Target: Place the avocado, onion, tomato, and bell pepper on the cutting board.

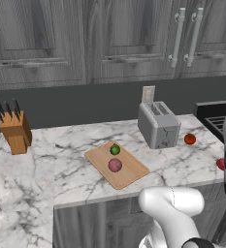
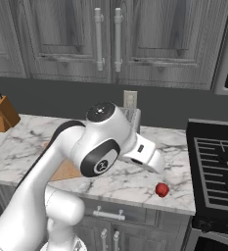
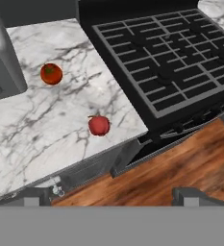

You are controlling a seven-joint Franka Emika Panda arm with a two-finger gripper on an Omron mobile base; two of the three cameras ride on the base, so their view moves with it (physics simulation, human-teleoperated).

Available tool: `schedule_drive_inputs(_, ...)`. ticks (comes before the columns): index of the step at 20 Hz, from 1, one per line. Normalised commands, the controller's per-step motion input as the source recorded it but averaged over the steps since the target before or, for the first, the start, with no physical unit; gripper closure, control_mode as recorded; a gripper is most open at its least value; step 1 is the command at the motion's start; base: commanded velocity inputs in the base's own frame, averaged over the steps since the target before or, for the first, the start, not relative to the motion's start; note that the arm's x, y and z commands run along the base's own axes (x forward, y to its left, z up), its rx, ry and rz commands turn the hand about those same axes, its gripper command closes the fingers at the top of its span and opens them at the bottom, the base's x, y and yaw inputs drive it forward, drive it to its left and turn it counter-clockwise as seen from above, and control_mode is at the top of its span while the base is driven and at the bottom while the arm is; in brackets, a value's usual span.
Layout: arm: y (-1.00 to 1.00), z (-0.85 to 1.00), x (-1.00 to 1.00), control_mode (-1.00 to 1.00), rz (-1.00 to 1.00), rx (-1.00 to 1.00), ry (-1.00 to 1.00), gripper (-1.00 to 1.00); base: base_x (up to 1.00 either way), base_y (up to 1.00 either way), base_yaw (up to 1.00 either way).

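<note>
The cutting board (image 1: 117,164) is taken as the landmark. On it two of the four items are already set: the avocado (image 1: 115,150) toward its far end and the onion (image 1: 115,165) just nearer, close together but not clearly touching. Well to the right of the board, past the toaster (image 1: 158,124), an orange-red ball, judged to be the tomato (image 1: 190,139), is seen on the counter (image 1: 75,164). Further right and nearer the counter's front edge lies a deeper red ball, judged to be the bell pepper (image 3: 99,125); which red ball is which cannot be told for certain.

The gripper (image 3: 108,194) is held fully open with nothing in it, above the counter edge beside the stove (image 3: 166,62), far right of the board.

A risk is judged in the pepper's place: it sits near the front edge, so a glancing touch from one finger could roll it off to the floor. Both red items are round and could slip from a shallow pinch. On the way back to the board, the toaster could be clipped, or the avocado and onion knocked off by a careless set-down.

The board and its two items are given plainly by the left base view, whereas in the right base view the board is largely hidden by the arm. Both red items and the finger tips are given together by the hand view.
</note>
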Motion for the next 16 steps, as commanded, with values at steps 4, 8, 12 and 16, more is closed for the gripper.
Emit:
schedule_drive_inputs(4,0.00,-0.15,0.00,-1.00,0.05,0.00,0.10,-1.00,0.00,0.00,0.00)
schedule_drive_inputs(8,0.00,-0.11,0.01,-1.00,0.11,0.02,0.05,-1.00,0.00,0.00,0.00)
schedule_drive_inputs(12,0.00,-0.03,0.00,-1.00,0.15,0.08,0.00,-1.00,0.00,0.00,0.00)
schedule_drive_inputs(16,0.00,-0.09,0.16,-1.00,0.09,0.02,0.01,-1.00,0.00,0.00,0.00)
